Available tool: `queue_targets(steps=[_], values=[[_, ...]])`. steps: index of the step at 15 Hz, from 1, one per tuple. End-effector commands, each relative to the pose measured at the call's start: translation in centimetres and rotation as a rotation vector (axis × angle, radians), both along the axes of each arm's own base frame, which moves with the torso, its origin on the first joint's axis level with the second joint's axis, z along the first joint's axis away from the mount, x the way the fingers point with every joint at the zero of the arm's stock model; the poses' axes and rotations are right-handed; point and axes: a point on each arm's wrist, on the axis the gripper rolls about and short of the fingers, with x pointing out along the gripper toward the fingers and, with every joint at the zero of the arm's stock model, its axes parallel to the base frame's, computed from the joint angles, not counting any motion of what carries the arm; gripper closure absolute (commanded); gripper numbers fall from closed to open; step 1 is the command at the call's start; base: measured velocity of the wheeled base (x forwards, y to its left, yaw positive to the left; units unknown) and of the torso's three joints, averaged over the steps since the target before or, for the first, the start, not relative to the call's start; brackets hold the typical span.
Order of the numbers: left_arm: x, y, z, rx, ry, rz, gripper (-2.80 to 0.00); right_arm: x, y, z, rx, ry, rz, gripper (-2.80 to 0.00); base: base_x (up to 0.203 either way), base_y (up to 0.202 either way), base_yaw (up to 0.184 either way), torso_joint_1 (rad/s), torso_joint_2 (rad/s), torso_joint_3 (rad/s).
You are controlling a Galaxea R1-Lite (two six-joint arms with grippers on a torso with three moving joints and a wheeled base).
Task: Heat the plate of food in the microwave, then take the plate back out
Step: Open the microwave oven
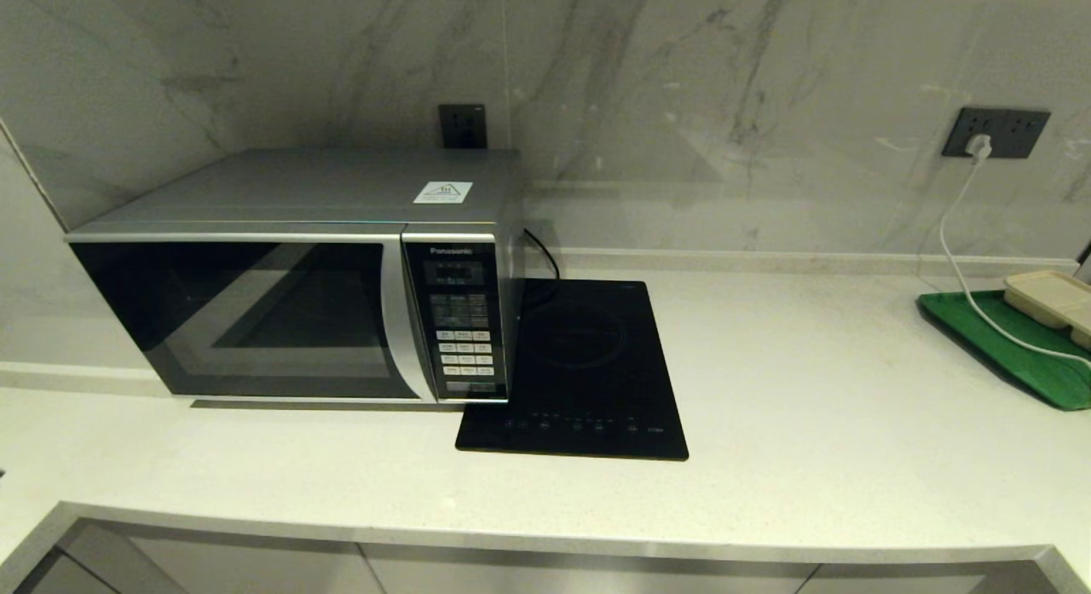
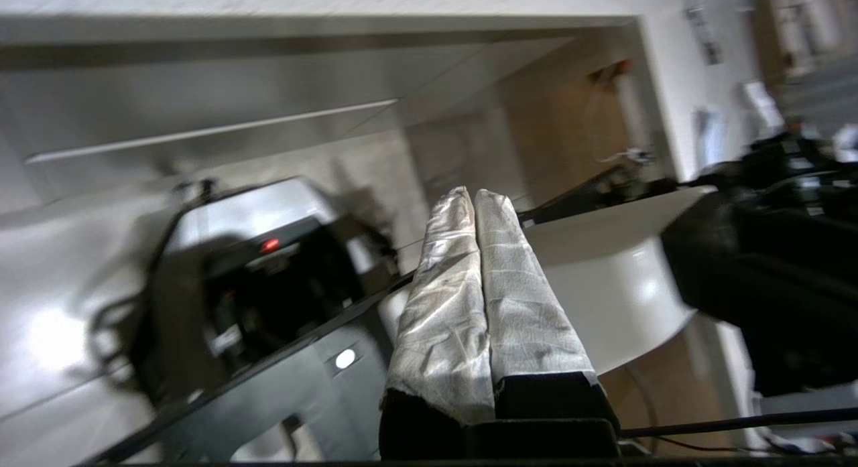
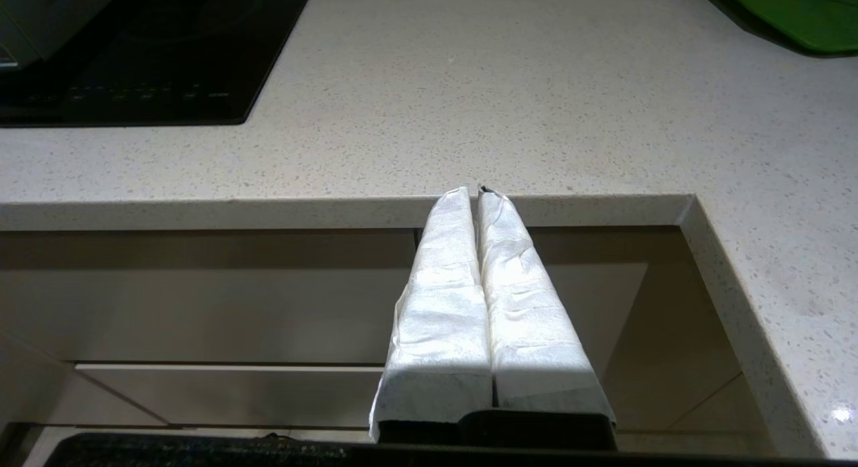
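The silver-grey microwave stands at the back left of the counter with its dark glass door closed. Nothing can be made out behind the glass. The plate of food is out of view. Neither arm shows in the head view. My left gripper is shut and empty, its white-wrapped fingers pressed together, held above counter height beside me and away from the counter top. My right gripper is also shut and empty, held up just in front of the counter's front edge and pointing toward it.
A flat black induction cooktop lies right beside the microwave. A green tray with a beige container sits at the far right, and a white cable runs across it from a wall socket. Cabinet fronts lie under the counter.
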Motion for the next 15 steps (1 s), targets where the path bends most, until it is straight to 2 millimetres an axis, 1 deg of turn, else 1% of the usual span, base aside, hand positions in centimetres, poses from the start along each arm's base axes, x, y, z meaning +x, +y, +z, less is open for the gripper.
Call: queue_targets(steps=[1,2,3,4,5,7,8,9,10,11,13,15], values=[[2.6,-0.8,0.1,-0.088,-0.071,-0.07,0.0,0.0,0.0,0.0,0.0,0.001,0.0,0.0,0.0,0.0,0.0,0.0,0.0,0.0],[4.1,-1.2,0.1,-0.108,-0.09,-0.087,0.0,0.0,0.0,0.0,0.0,0.0,0.0,0.0,0.0,0.0,0.0,0.0,0.0,0.0],[6.1,-1.6,0.3,-0.117,-0.097,-0.086,0.0,0.0,0.0,0.0,0.0,0.001,0.0,0.0,0.0,0.0,0.0,0.0,0.0,0.0],[8.3,-1.8,0.9,-0.125,-0.114,-0.072,0.0,0.0,0.0,0.0,0.0,0.0,0.0,0.0,0.0,0.0,0.0,0.0,0.0,0.0],[10.3,-1.8,2.4,-0.137,-0.155,-0.06,0.0,0.0,0.0,0.0,0.0,0.0,0.0,0.0,0.0,0.0,0.0,0.0,0.0,0.0],[14.7,-1.6,6.4,-0.164,-0.254,-0.05,0.0,0.0,0.0,0.0,0.0,0.0,0.0,0.0,0.0,0.0,0.0,0.0,0.0,0.0],[16.6,-1.4,7.9,-0.17,-0.277,-0.046,0.0,0.0,0.0,0.0,0.0,0.001,0.0,0.0,0.0,0.0,0.0,0.0,0.0,0.0],[18.7,-1.1,8.5,-0.17,-0.261,-0.037,0.0,0.0,0.0,0.0,0.0,0.0,0.0,0.0,0.0,0.0,0.0,0.0,0.0,0.0],[20.6,-0.5,8.3,-0.167,-0.227,-0.023,0.0,0.0,0.0,0.0,0.0,0.0,0.0,0.0,0.0,0.0,0.0,0.0,0.0,0.0],[21.6,0.7,7.9,-0.173,-0.2,-0.005,-2.8,0.0,0.0,0.0,0.0,0.0,0.0,0.0,0.0,0.0,0.0,0.0,0.0,0.0],[21.7,3.8,7.1,-0.246,-0.155,-0.034,-2.8,0.0,0.0,0.0,0.0,0.001,0.0,0.0,0.0,0.0,0.0,0.0,0.0,0.0],[20.8,6.6,5.4,-0.337,-0.096,-0.059,-2.8,0.0,0.0,0.0,0.0,0.0,0.0,0.0,0.0,0.0,0.0,0.0,0.0,0.0]])
